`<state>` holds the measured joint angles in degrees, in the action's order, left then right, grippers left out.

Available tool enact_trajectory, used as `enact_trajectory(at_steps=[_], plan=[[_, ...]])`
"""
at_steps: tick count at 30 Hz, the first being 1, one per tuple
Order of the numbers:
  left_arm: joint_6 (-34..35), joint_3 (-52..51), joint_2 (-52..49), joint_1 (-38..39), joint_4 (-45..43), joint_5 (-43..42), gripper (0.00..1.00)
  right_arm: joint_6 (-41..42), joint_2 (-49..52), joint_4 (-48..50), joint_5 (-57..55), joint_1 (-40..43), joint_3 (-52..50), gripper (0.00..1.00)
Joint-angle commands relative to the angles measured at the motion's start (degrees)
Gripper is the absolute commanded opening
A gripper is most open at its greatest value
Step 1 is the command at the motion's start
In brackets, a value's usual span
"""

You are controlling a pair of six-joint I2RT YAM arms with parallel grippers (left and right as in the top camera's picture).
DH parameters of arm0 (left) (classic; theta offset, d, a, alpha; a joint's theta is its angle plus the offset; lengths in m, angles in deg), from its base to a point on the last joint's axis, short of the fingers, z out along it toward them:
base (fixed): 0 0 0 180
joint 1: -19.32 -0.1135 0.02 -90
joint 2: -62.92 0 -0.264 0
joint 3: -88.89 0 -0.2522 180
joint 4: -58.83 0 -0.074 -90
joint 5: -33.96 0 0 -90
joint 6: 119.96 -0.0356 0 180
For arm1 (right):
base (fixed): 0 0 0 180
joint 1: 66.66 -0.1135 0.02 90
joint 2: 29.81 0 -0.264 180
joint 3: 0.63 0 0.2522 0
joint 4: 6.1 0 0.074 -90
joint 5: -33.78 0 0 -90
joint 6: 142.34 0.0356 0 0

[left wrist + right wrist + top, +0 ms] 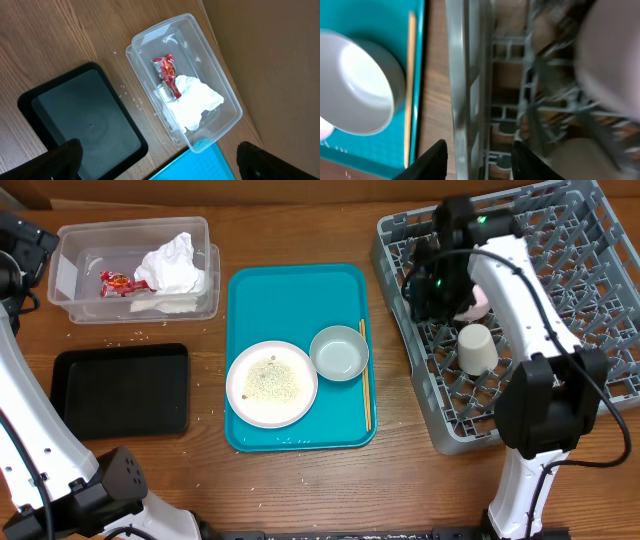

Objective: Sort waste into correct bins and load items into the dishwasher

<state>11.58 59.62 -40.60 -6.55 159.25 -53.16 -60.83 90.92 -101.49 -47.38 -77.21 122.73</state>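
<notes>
While my right gripper stands parted and empty over the rack, its left wall below, the pink plate among pegs at the wrist view's upper right, I should lower it and close on that left wall, my left gripper spread wide near the tub.

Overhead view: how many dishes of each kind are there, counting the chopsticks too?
Plates: 2, white plate and pink plate
Bowl: 1
Cup: 1
Chopsticks: 1 pair
Total: 5
</notes>
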Motion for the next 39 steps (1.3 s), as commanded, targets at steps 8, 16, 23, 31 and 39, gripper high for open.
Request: enact_trajectory(at_steps=[8, 16, 23, 31, 39], plan=[[-0.9, 0.0, -0.4, 0.4, 0.0, 0.7, 1.0, -1.7, -0.2, 1.9, 5.0, -0.4, -6.6, 0.4], [-0.9, 0.0, -0.4, 0.4, 0.0, 0.7, 1.0, 8.5, -0.1, 8.0, 5.4, -1.6, -6.6, 0.19], [-0.9, 0.0, -0.4, 0.4, 0.0, 0.7, 1.0, 18.6, -0.1, 15.3, 0.8, -4.2, -6.6, 0.13], [-0.9, 0.0, -0.4, 0.4, 0.0, 0.7, 1.0, 23.8, -0.2, 18.4, -1.5, -4.6, -6.6, 0.14], [-0.9, 0.0, -0.4, 0.4, 0.0, 0.7, 1.0, 23.8, -0.2, 10.6, -1.6, -4.3, 2.0, 0.26]])
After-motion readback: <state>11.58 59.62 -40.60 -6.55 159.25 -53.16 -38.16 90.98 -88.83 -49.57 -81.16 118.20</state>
